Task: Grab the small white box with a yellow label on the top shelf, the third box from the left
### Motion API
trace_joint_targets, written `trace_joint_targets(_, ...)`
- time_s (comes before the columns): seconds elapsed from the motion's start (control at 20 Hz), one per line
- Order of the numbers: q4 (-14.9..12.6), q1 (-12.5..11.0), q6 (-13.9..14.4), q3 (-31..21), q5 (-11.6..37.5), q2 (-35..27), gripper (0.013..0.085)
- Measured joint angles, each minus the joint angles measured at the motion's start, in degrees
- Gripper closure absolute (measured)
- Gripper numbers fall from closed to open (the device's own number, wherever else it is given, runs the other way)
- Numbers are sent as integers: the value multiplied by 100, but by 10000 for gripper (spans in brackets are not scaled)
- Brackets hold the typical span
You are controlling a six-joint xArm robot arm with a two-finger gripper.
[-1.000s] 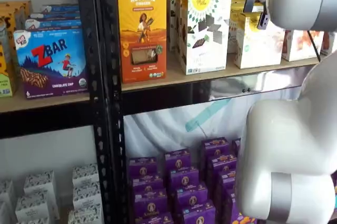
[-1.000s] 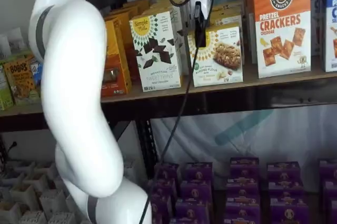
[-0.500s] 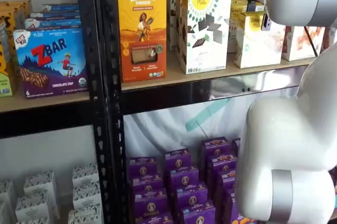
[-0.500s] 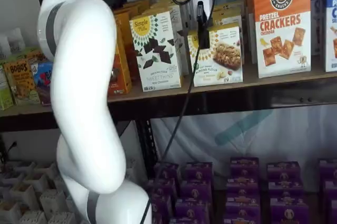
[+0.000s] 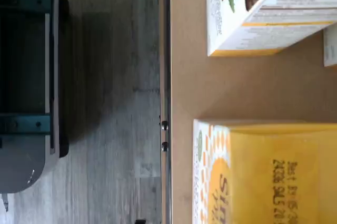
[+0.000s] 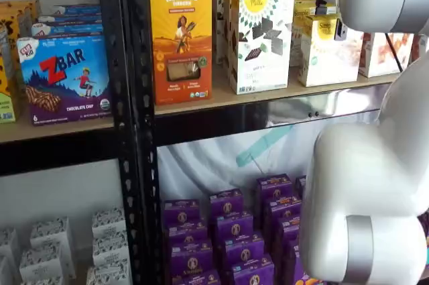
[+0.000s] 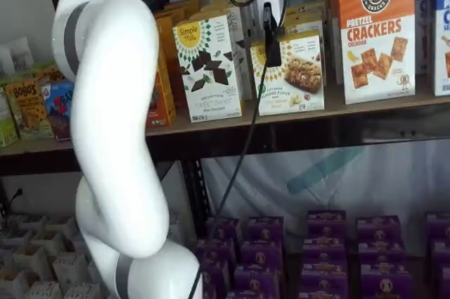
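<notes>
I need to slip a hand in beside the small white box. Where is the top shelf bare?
Bare board shows between the small white box and the cracker box, and along the top shelf front edge. Behind, boxes stand crowded.

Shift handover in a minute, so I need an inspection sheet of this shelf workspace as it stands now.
Surface: top shelf, tan board, shiny metal front beam.
Job's things: small white box upright at the front edge, not gripped.
Clutter: Simple Mills box beside it, Pretzel Crackers box on its other side, Revival box.
Hand: hand hangs in front of the small white box; black fingers seen side-on, gap not visible.
Cables: black cable drops from the hand across the shelf front.
Surroundings: purple boxes below; ZBar box in the neighbouring bay.
</notes>
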State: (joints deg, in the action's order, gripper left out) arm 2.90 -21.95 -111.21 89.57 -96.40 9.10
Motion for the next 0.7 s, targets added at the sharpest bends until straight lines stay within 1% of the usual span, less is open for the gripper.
trace_joint_targets(0.05, -8, 3, 1, -18, 17, 13, 130)
trace_joint_targets(0.15, -9, 4, 2, -41, 34, 28, 210)
trace_joint_targets(0.2, 0, 2, 1, -41, 31, 30, 210)
trace_joint_targets(0.25, 13, -2, 0, -43, 28, 33, 250)
trace_joint_targets(0.3, 22, -4, 0, -43, 25, 36, 250)
trace_joint_targets(0.35, 35, -7, -1, -41, 20, 37, 290)
trace_joint_targets(0.4, 48, -11, -2, -35, 12, 37, 290)
trace_joint_targets(0.45, 58, -12, -2, -29, 8, 36, 330)
trace_joint_targets(0.5, 66, -13, -2, -29, 8, 38, 330)
trace_joint_targets(0.55, 67, -13, -1, -25, 7, 38, 370)
trace_joint_targets(0.7, 55, -6, 3, -17, 3, 41, 370)
